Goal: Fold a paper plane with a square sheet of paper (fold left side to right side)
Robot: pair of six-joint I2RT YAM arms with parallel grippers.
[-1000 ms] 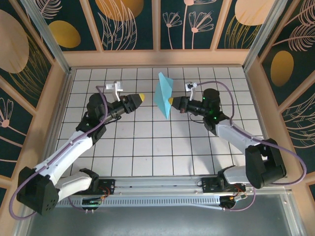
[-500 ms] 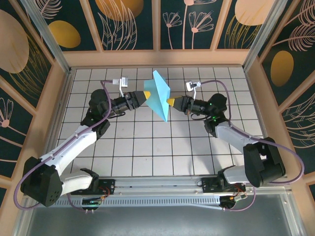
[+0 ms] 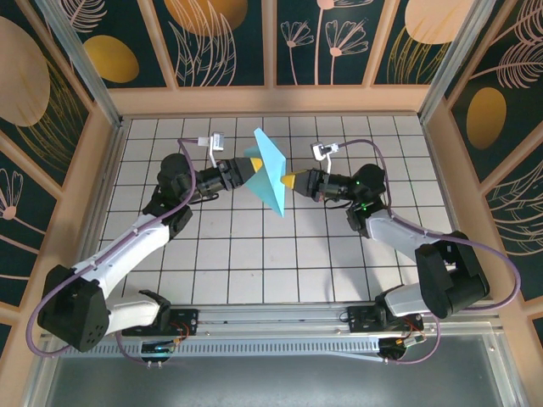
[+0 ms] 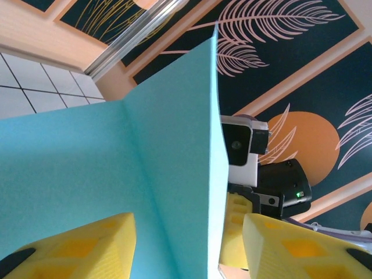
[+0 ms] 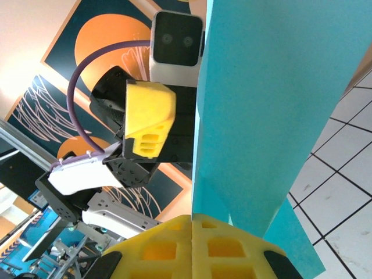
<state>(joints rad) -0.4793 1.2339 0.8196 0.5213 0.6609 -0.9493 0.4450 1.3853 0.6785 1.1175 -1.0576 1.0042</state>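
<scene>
top, paper (image 3: 271, 174): hanging up in the air over the far half of the table (image 3: 254, 246), standing pretty much on edge, sitting right between the two grippers
top, right gripper (image 3: 292, 180): pinching the paper from the right side, yellow tips pressing together on it
top, left gripper (image 3: 253, 161): reaching in from the left, tips overlapping the paper's left edge
left wrist, paper (image 4: 104, 174): filling the left and middle of the shot, showing one crease running down it, free edge poking down between the yellow fingers (image 4: 75, 247)
left wrist, left gripper (image 4: 187, 224): standing apart, one finger on each side of the paper edge, not squeezing it
left wrist, right gripper (image 4: 232, 224): peeking out just behind the paper edge
right wrist, right gripper (image 5: 192, 224): clamping shut on the paper's bottom edge, both pads meeting with no gap
right wrist, paper (image 5: 273, 87): rising straight up out of the pads, covering the right half
right wrist, left finger (image 5: 150, 125): sitting just left of the paper; can't tell whether it's touching
</scene>
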